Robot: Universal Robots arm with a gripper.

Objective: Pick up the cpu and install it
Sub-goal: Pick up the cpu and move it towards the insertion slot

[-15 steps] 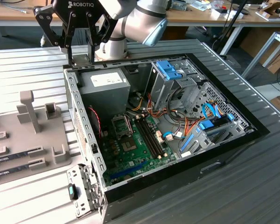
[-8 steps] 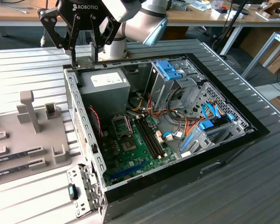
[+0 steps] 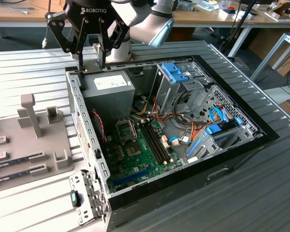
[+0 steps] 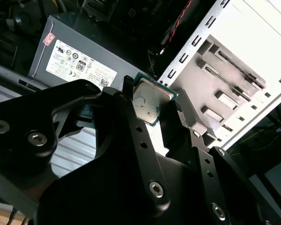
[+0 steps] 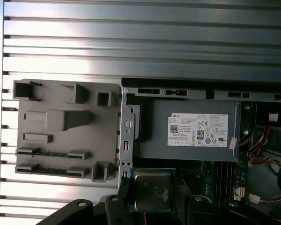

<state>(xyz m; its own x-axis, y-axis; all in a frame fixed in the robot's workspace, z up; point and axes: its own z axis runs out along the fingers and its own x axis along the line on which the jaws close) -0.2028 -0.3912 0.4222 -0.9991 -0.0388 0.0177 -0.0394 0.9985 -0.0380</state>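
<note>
Fingers [image 4: 131, 110] clamped on the cpu [image 4: 152, 101], I'm holding it above the open computer case [image 3: 82, 121], near its power supply [image 3: 108, 86].

Gripper [image 3: 92, 66] w/ cpu [image 4: 152, 101] clamped hangs upper left in exterior view, over case wall [image 3: 79, 111] & PSU [image 3: 108, 87]. Open air above mobo socket [image 3: 133, 147] at frame centre. Tight around it: PSU toward upper left, RAM slots [image 3: 157, 142] just beside, cables [image 3: 183, 128] & drive cage [image 3: 176, 77] to the right. Grey tray [image 3: 38, 145] sits left, outside case.
</note>
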